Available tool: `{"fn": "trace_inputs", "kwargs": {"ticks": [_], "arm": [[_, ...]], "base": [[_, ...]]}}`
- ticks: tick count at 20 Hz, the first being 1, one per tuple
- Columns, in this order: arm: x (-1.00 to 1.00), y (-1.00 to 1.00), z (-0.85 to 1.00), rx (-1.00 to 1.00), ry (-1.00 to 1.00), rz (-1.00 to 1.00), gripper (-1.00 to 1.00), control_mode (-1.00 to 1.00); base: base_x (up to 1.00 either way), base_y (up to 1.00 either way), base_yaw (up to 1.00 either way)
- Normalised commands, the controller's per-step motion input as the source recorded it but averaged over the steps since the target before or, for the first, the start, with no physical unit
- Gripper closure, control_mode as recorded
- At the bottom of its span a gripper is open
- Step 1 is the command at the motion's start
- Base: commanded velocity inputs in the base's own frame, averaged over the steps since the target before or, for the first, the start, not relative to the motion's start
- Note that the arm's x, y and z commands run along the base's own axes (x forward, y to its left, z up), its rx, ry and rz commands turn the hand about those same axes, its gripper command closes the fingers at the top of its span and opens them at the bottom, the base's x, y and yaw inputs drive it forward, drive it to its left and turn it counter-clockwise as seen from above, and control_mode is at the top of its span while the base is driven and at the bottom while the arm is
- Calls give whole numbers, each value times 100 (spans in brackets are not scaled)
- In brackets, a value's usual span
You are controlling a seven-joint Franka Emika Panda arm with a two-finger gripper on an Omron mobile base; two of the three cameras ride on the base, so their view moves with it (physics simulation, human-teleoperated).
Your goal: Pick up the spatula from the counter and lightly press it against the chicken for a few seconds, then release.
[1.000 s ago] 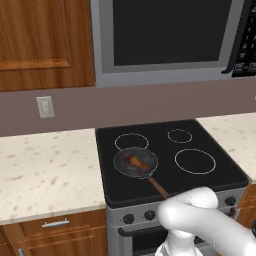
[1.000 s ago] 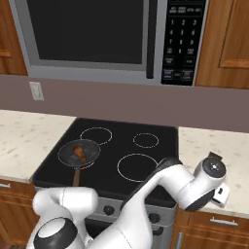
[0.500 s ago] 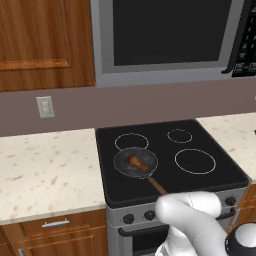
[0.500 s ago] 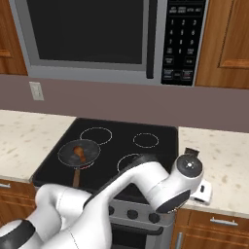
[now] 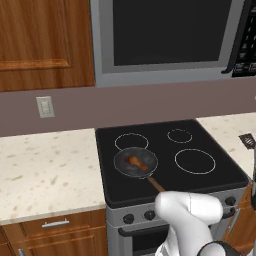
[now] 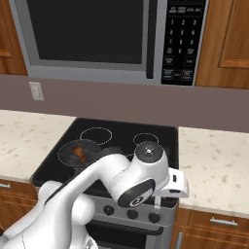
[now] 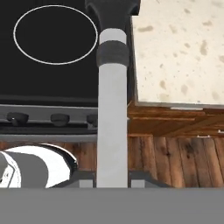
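The spatula (image 7: 112,109) is clenched in the jaws. In the hand view its grey handle runs from 6 to 12 o'clock, with the dark blade at 12, over the seam between stove (image 7: 52,83) and counter (image 7: 179,52). The chicken (image 5: 136,161) lies in the pan (image 5: 120,167) on the stove's 8 o'clock burner, well apart.

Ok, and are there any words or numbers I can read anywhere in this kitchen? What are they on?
Only the digits on the microwave are clear enough to quote.
microwave control panel: rows of white digits, 1, 2, 3 and so on; the smaller button marks are too blurred to read.
stove knobs: no marks that can be made out.
spatula: no writing on its grey handle.
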Motion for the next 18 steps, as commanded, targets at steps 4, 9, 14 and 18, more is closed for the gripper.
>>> {"fn": "trace_inputs", "kwargs": {"ticks": [4, 9, 14, 18], "arm": [[-40, 43, 22, -10, 5, 21, 100, -100], [-38, 39, 12, -3, 0, 25, 100, -100], [-22, 50, 31, -3, 0, 24, 100, -100], [-7, 48, 58, -5, 4, 19, 100, -100]], "base": [[0, 0, 0], [0, 0, 0], [0, 0, 0], [0, 0, 0]]}}
